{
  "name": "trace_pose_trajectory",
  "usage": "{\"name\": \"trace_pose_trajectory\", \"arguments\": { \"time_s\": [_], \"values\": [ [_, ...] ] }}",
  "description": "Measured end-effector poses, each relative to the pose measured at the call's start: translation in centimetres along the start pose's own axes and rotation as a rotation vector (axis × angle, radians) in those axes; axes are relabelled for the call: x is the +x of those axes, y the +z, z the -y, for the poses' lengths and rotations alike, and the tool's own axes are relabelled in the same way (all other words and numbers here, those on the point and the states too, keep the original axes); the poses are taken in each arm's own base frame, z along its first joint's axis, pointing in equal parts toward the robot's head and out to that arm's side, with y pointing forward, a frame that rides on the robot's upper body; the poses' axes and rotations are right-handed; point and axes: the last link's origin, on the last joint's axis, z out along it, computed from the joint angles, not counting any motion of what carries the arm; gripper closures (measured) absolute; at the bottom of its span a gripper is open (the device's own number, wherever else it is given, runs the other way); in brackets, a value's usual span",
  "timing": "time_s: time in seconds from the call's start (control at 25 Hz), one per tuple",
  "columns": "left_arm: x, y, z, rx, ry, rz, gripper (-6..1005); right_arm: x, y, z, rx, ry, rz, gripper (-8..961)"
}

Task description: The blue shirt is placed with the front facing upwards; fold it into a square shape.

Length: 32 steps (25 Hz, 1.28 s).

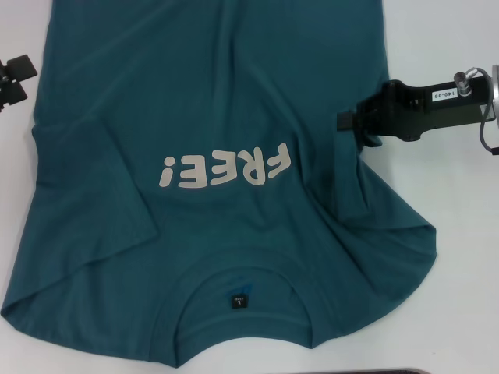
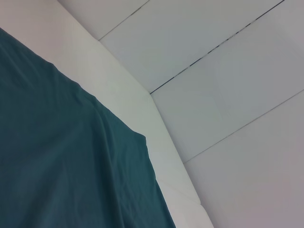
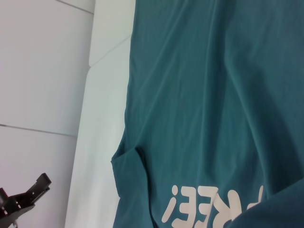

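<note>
The blue shirt (image 1: 234, 101) lies front up on the white table, its pale letters (image 1: 226, 167) mid-chest and its collar (image 1: 242, 312) with a black label (image 1: 239, 301) at the near edge. Its left side is folded inward over the body. My right gripper (image 1: 343, 125) is at the shirt's right edge, shut on a pinch of fabric, and creases run from it toward the collar. In the right wrist view the shirt (image 3: 199, 95) fills the right part of the picture, with raised cloth covering part of the letters (image 3: 209, 209). My left gripper (image 1: 15, 80) is open, off the shirt at the far left. The left wrist view shows the shirt's edge (image 2: 57, 156).
The white table (image 1: 460, 234) shows bare to the right of the shirt and along the left edge. A dark strip (image 1: 390, 372) lies at the near edge. The left gripper (image 3: 28, 197) shows far off in the right wrist view, beyond the table's side.
</note>
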Motion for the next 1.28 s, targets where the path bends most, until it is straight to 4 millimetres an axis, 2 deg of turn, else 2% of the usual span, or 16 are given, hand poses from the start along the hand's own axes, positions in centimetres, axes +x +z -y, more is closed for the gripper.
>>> {"name": "trace_pose_trajectory", "arguments": {
  "time_s": [0.4,0.64,0.76,0.84,1.04,1.28],
  "values": [
    [0.0,-0.1,0.1,0.007,-0.005,-0.003,94,-0.3,0.4,0.5,0.043,-0.006,0.012,928],
    [0.1,-0.3,0.3,0.018,-0.007,-0.013,94,-1.0,0.9,-0.3,0.012,-0.038,0.042,706],
    [0.3,-0.6,0.4,0.022,-0.012,-0.035,94,-1.4,1.0,-0.9,-0.004,-0.073,0.05,561],
    [0.5,-0.9,0.5,0.029,-0.023,-0.044,94,-1.8,0.3,-1.2,0.011,-0.113,0.039,464],
    [0.8,-1.4,0.6,0.04,-0.051,-0.049,94,-3.1,-3.1,-1.9,0.083,-0.327,-0.041,349],
    [0.4,-1.2,0.4,0.03,-0.069,-0.004,94,-4.6,-6.3,-4.1,0.138,-0.575,-0.063,210]
  ]
}}
